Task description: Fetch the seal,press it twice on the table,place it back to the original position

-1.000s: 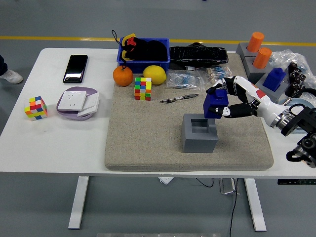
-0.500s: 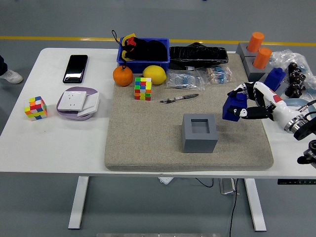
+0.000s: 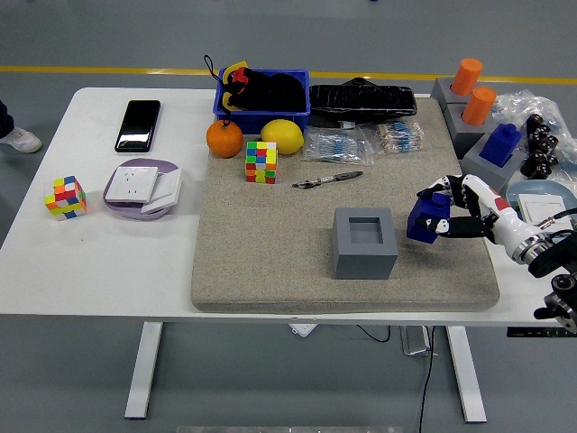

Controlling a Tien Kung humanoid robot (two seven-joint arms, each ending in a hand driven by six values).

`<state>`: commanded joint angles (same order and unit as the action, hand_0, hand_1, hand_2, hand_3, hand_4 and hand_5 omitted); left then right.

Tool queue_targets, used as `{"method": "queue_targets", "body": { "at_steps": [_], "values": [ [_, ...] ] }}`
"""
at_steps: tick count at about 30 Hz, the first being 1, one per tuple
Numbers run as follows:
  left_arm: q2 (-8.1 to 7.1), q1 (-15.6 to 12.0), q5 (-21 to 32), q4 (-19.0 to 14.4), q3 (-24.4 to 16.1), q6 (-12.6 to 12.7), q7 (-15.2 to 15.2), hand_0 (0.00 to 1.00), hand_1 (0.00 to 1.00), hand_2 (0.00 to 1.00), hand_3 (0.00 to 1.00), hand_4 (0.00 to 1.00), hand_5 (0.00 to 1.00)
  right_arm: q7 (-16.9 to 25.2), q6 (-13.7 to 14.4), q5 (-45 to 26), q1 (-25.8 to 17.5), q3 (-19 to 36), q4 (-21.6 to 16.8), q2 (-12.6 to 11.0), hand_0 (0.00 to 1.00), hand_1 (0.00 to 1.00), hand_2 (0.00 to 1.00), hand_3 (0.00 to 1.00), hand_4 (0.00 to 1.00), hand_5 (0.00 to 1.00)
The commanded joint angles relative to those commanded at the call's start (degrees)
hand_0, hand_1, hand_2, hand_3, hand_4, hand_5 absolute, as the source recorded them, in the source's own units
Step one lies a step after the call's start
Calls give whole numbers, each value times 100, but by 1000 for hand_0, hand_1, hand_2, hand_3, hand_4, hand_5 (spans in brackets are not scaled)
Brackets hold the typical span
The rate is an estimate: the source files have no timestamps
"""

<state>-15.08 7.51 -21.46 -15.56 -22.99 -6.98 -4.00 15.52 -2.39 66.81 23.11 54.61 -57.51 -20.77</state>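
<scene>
The blue seal (image 3: 425,218) is held in my right hand (image 3: 444,213), whose fingers are curled around it. It sits low over the grey felt mat (image 3: 270,262), to the right of the grey square holder (image 3: 364,242), whose socket is empty. My right arm comes in from the lower right edge. My left arm does not show.
Behind the holder lie a pen (image 3: 326,179), a colour cube (image 3: 261,162), an orange (image 3: 224,139), a lemon (image 3: 282,136) and a blue bin (image 3: 261,94). At the far right stand orange seals (image 3: 472,90) and another blue seal (image 3: 501,142). A phone (image 3: 138,124), socket (image 3: 142,186) and cube (image 3: 66,198) lie left.
My right hand lifted the blue seal away from above the grey holder, carried it right, then lowered it toward the mat.
</scene>
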Motion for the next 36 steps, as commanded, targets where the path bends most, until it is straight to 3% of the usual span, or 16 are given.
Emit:
{"method": "queue_targets", "body": {
  "at_steps": [21, 25, 36],
  "values": [
    [15, -10, 8, 2, 15, -9, -1, 793, 747, 737, 775, 797, 475, 17, 34, 43, -52, -190, 148, 113, 576, 459, 447, 442, 735, 2],
    [19, -11, 10, 2, 14, -10, -2, 792, 747, 737, 774, 797, 475, 10, 38, 56, -53, -151, 45, 98, 575, 458, 447, 441, 735, 2],
    [8, 4, 8, 3, -1, -9, 0, 792, 747, 737, 775, 797, 475, -47, 53, 141, -42, 85, -790, -56, 577, 457, 445, 437, 734, 2]
  ]
}}
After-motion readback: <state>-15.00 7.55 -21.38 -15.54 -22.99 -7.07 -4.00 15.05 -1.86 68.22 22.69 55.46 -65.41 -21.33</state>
